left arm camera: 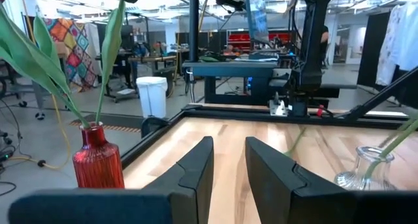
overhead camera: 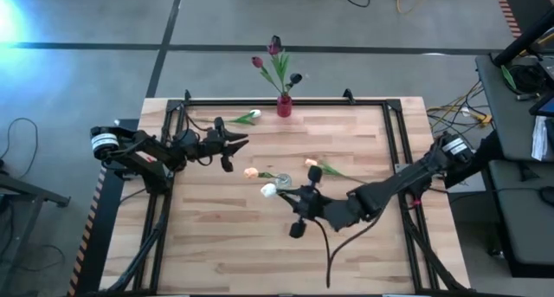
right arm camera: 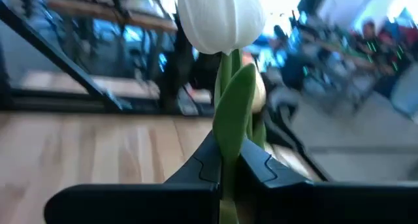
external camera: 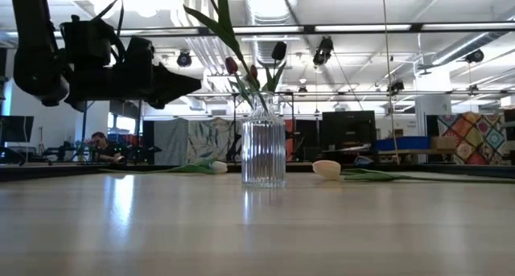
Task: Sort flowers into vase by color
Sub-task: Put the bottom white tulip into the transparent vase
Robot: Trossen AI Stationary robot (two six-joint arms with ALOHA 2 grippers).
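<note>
While three maroon tulips (overhead camera: 270, 56) already stood in the red vase (overhead camera: 284, 106), the clear vase (external camera: 264, 152) held one peach tulip. Right gripper (right arm camera: 225, 162), mid-desk, had its jaws clenched on a white tulip (right arm camera: 221, 18); left gripper (left arm camera: 228, 165) hovered released. Several tulips remained on the desk (overhead camera: 216, 245).

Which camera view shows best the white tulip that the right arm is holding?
The right wrist view: the white tulip stands large, its stem between the right end effector fingers. The high view shows it small; the low and left wrist views do not clearly show it.
</note>
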